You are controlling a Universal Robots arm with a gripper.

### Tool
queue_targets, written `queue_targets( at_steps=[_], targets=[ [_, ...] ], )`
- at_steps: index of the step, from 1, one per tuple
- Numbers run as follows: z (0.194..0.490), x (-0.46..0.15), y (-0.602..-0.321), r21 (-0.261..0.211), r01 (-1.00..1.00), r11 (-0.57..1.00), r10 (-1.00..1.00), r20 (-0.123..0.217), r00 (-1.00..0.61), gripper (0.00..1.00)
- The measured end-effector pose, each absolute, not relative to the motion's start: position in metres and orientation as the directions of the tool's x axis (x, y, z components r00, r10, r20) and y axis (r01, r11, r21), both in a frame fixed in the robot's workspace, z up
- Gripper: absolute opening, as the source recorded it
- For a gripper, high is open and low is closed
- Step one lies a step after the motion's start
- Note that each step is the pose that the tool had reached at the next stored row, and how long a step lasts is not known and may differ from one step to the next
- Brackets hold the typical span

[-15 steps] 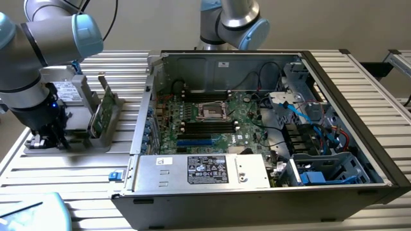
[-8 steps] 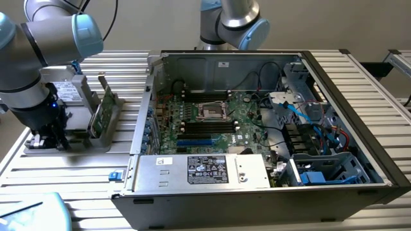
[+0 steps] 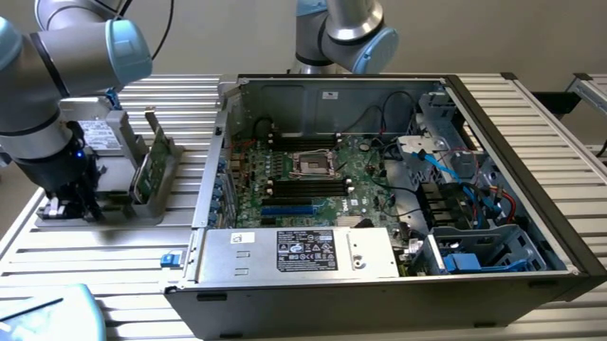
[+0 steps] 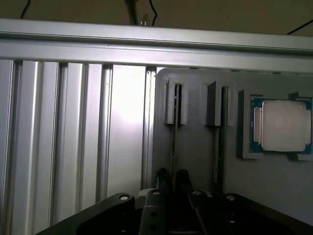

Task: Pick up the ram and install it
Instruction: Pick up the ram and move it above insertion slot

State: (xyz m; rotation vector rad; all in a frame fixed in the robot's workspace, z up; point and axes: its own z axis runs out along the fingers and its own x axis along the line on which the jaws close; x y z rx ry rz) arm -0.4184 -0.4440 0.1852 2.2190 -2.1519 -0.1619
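- Jaws: lowered over the grey holder tray (image 4: pixel 195 152), which lies on the ribbed metal surface (image 4: pixel 73 142). The two fingertips (image 4: pixel 163 177) stand a narrow gap apart.
- Ram (image 4: pixel 174 142): a thin board standing on edge in the tray, seen edge-on as a fine line. Its near part runs into the gap between the jaws, and its far end sits in a slotted post (image 4: pixel 176 105) ahead of them.
- Grip state: the jaws straddle the ram's upper edge. Whether the pads are clenched on its faces or merely stand beside them cannot be told.
- Second stick (image 4: pixel 217 147): upright in the neighbouring slot, just beside the jaws, parallel to the ram and apart from it.
- Processor chip (image 4: pixel 281 126): square and silver, lying flat in its own recess of the tray, farther from the jaws on the same side as the second stick.
- Computer case (image 3: pixel 512 185): open, with the motherboard (image 3: pixel 323 185) exposed, well apart from the jaws across the surface.
- Handling, judged: the ram looks light and stiff, but thin and brittle. Its smooth faces could slip, and it would likely tip if held off-centre.
- Hold, judged: best taken by the two flat faces near the upper edge, around mid-length, with modest force. The hold should stay clear of the contact edge seated in the tray.
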Motion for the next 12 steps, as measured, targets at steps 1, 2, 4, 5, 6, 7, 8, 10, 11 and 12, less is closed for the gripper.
queue_targets(
  at_steps=[1,2,4,5,6,7,8,10,11,12],
  targets=[
    [0.1856,-0.4184,-0.4440,0.106,-0.994,-0.033,-0.999,-0.043,0.028,0.22],
    [0.1858,-0.4184,-0.4440,0.106,-0.994,-0.033,-0.999,-0.043,0.028,0.22],
    [0.1864,-0.4184,-0.4440,0.106,-0.994,-0.033,-0.999,-0.043,0.028,0.22],
    [0.1867,-0.4184,-0.4440,0.106,-0.994,-0.033,-0.999,-0.043,0.028,0.22],
    [0.1871,-0.4184,-0.4440,0.106,-0.994,-0.033,-0.999,-0.043,0.028,0.22],
    [0.1874,-0.4184,-0.4440,0.106,-0.994,-0.033,-0.999,-0.043,0.028,0.22],
    [0.1879,-0.4184,-0.4440,0.106,-0.994,-0.033,-0.999,-0.043,0.028,0.22],
    [0.1886,-0.4184,-0.4440,0.106,-0.994,-0.033,-0.999,-0.043,0.028,0.22],
    [0.1889,-0.4184,-0.4440,0.106,-0.994,-0.033,-0.999,-0.043,0.028,0.22],
    [0.1892,-0.4184,-0.4440,0.106,-0.994,-0.033,-0.999,-0.043,0.028,0.22]
  ],
)
